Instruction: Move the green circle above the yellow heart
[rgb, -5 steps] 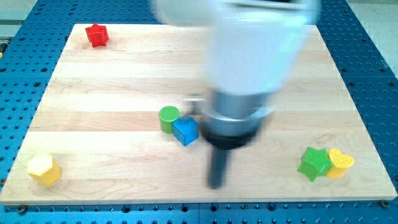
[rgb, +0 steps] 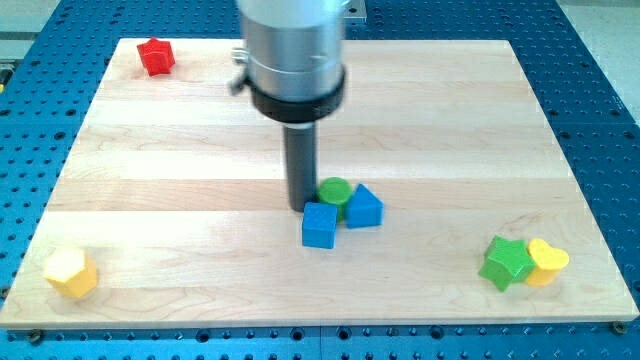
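Note:
The green circle (rgb: 334, 190) lies near the board's middle, wedged between a blue cube (rgb: 320, 225) below it and a blue triangular block (rgb: 364, 207) at its right. My tip (rgb: 299, 206) rests on the board just left of the green circle, touching or nearly touching it, and just above the blue cube's upper left corner. The yellow heart (rgb: 546, 260) sits at the lower right, pressed against a green star (rgb: 506, 262) on its left.
A red star (rgb: 155, 56) sits at the top left corner. A yellow hexagonal block (rgb: 70, 272) sits at the bottom left. The wooden board (rgb: 150, 150) ends at blue perforated table on all sides.
The arm swung from right of the blocks to their left. The green circle shifted rightward by about 60 pixels, the blue cube by about 20. The blue triangular block, hidden before, now shows.

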